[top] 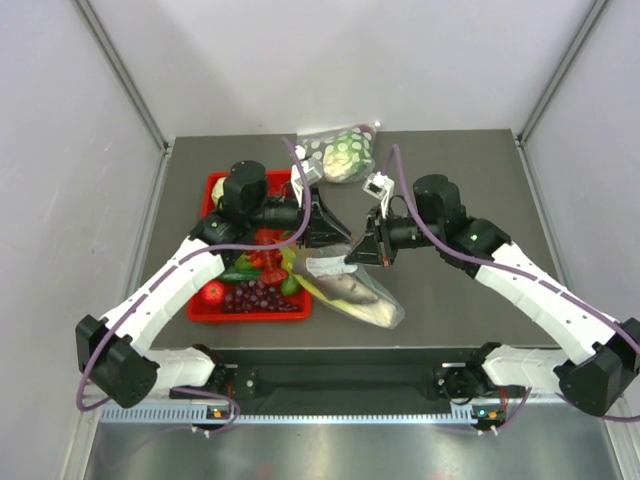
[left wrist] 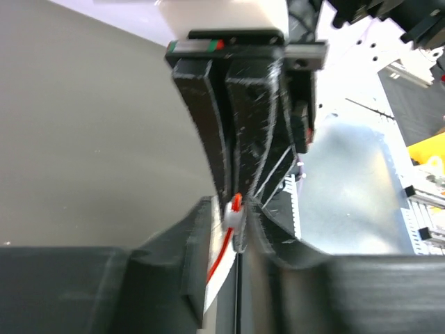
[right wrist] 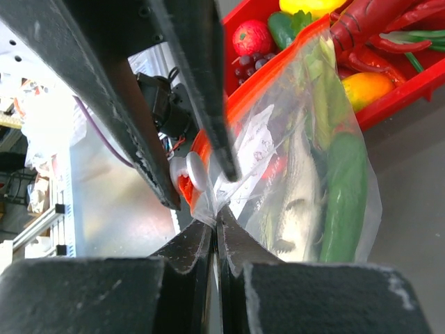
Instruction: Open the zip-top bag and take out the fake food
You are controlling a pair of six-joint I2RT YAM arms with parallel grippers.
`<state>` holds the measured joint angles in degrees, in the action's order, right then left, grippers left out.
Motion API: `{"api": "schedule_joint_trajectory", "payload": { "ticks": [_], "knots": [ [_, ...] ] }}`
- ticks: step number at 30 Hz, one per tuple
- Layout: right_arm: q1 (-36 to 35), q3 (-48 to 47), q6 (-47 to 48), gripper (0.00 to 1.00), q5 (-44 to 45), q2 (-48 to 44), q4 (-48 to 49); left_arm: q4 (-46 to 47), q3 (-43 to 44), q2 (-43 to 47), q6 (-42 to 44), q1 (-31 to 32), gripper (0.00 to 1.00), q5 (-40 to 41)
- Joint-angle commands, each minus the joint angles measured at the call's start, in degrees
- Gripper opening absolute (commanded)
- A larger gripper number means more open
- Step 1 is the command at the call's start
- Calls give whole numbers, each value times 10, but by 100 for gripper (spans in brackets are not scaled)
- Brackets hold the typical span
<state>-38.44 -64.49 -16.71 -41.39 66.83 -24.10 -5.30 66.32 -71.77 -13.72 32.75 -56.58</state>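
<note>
The clear zip-top bag (top: 362, 298) hangs over the middle of the table, its orange-red zip strip (right wrist: 240, 104) raised between the two arms. Through the plastic I see a grey fish (right wrist: 295, 202), a slim green piece (right wrist: 348, 188) and a pale green stalk (right wrist: 321, 90). My left gripper (left wrist: 235, 202) is closing round the small white slider (left wrist: 233, 214) at the end of the strip. Directly opposite it, my right gripper (right wrist: 217, 212) is shut on the thin plastic of the bag's corner beside that slider (right wrist: 189, 170). In the top view the two grippers (top: 338, 240) (top: 360, 254) meet tip to tip above the bag.
A red tray (top: 213, 188) at the left holds purple grapes (top: 258, 296), a strawberry and other toy food, right against the bag. A clear dotted bag (top: 340, 150) with a pale round head lies at the back. Grey walls stand on both sides.
</note>
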Motion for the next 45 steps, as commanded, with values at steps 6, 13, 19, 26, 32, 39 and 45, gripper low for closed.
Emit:
{"api": "schedule_joint_trajectory", "payload": {
  "ticks": [6, 13, 19, 26, 32, 39, 45],
  "knots": [
    [3, -24, 3, 0, 17, -9, 29, 82, -5, -7, -43, -7, 5, -65],
    [6, -18, -9, 0, 32, -21, 48, 83, -20, -8, -56, -9, 11, -86],
    [6, -13, -13, 0, 28, -21, 49, 81, -27, -2, -54, -9, 43, -77],
    [6, -13, -15, 0, 25, -20, 51, 76, -27, 0, -43, -9, 46, -62],
    [6, -11, -15, 0, 24, -22, 51, 84, -27, -2, -41, -9, 36, -45],
    [6, -9, -16, 0, 32, -27, 53, 87, -34, 0, -36, -10, 9, -36],
    [11, -3, -24, 0, 55, -52, 63, 86, -45, 8, -28, -16, 1, -23]
  ]
}}
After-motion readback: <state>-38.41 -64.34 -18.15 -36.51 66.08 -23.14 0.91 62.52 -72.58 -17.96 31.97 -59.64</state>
